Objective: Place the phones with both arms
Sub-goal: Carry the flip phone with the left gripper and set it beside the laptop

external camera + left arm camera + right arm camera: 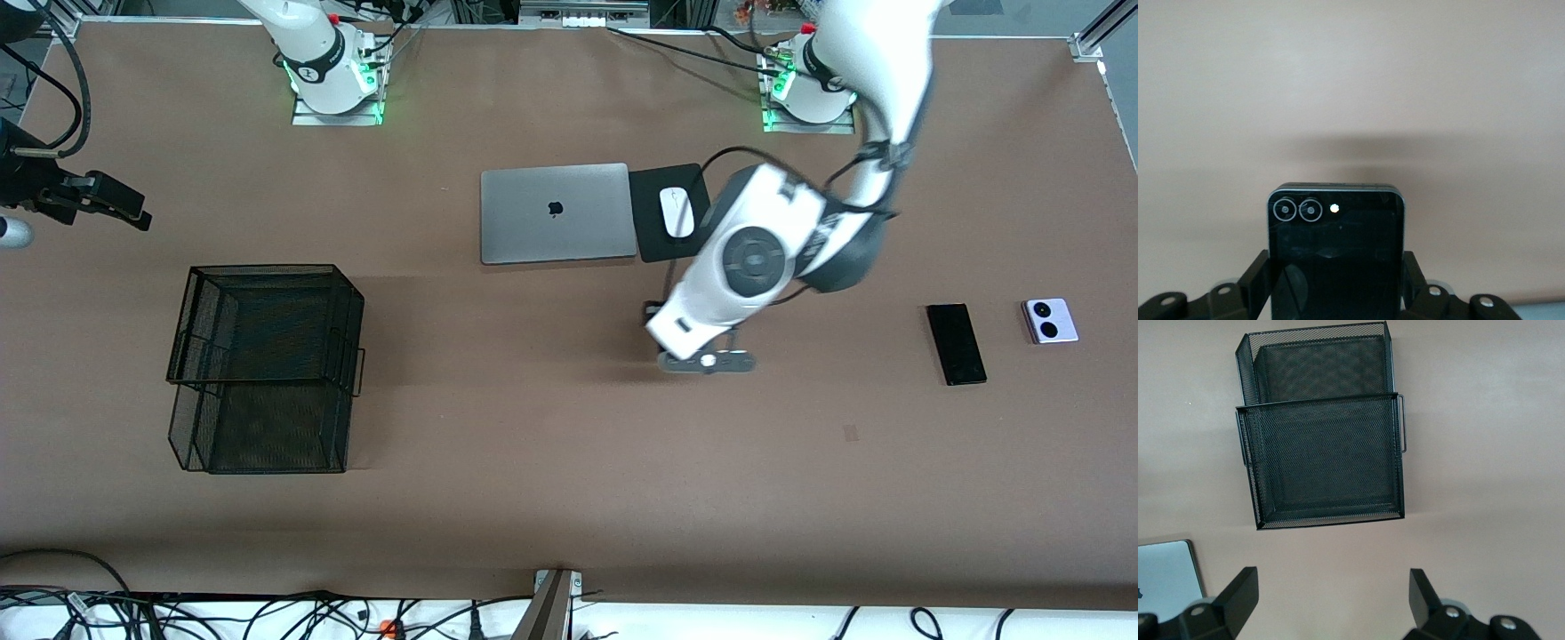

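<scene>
Left gripper (pixel 1335 293) is clenched on the black flip phone (pixel 1335 253), holding it by its two side edges above bare brown table (pixel 551 462); the left wrist view shows the phone's two camera rings and flash dot at the end that sticks out past the fingers (pixel 1255 280). Right gripper (pixel 1331 600) waits released, jaws spread wide, up in the air at the right arm's end of the table, over the surface near the black mesh basket (pixel 1325 460). Working across the front view from the right arm's end: the mesh basket stands on the table, a two-tier wire organiser whose compartments hold nothing visible; the closed grey laptop (pixel 556 213) lies nearer the arm bases, with a white mouse (pixel 677 212) on a black pad (pixel 649 240) just beside it; the left arm's wrist hangs over the table's middle strip, nearer the front camera than the pad. Toward the left arm's end lie the long slim black phone (pixel 957 344) and, beside it but apart, the lavender-white square phone (pixel 1050 321), both flat on the table and well apart from either gripper. Loose cables run along the table edge closest to the front camera
</scene>
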Controlling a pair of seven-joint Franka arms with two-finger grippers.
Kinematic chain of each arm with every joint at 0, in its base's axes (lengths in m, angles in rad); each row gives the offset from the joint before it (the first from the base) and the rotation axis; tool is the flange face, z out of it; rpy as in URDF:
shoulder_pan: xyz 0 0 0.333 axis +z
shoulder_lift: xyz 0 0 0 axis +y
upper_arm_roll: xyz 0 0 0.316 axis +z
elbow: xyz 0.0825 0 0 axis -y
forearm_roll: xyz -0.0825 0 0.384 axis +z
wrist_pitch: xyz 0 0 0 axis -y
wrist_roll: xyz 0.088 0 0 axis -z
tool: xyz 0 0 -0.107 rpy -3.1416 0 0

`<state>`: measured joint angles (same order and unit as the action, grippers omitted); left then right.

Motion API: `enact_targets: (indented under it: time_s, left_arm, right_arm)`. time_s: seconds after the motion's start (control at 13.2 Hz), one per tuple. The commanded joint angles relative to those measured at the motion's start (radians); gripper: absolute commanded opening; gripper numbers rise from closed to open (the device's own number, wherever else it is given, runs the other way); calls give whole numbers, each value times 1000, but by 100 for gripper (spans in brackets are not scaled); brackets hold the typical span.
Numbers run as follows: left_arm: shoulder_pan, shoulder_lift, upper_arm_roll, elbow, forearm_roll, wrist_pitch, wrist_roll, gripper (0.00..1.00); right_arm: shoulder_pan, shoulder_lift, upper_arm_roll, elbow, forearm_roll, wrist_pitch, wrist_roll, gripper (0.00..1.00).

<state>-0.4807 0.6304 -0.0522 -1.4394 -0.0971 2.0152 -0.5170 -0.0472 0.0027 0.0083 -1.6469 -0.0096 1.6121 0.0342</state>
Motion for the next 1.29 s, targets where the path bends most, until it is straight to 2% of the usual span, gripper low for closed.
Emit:
enact_targets:
  time_s: [0.0,0.15,0.61,0.68,0.76,0.83,0.91,1.06,1.21]
  left_arm:
    - [-68,92,17,65,-30,121,-84,31]
    - [-137,139,17,65,-29,232,-120,27]
    - [-268,264,17,65,-32,425,-214,31]
    - [-274,281,17,65,-30,468,-247,35]
    - [-274,285,17,65,-30,479,-262,44]
    - [-273,282,17,65,-29,479,-262,63]
    - [-273,279,18,65,-23,479,-253,100]
    - [-271,267,18,65,-20,479,-258,100]
    - [-256,215,18,44,-19,459,-262,100]
  right_arm:
    - [-6,-9,6,-1,2,-9,-7,100]
    - [-6,-7,6,1,2,-1,-5,100]
    - [1,-1,7,-1,3,2,1,100]
    - [1,-1,7,-1,3,2,1,100]
    - [1,-1,7,-1,3,3,1,100]
    - [1,-1,7,-1,3,3,1,100]
    - [1,-1,7,-1,3,6,1,100]
    - [1,0,7,-1,2,8,0,100]
    - [1,0,7,-1,3,9,-10,100]
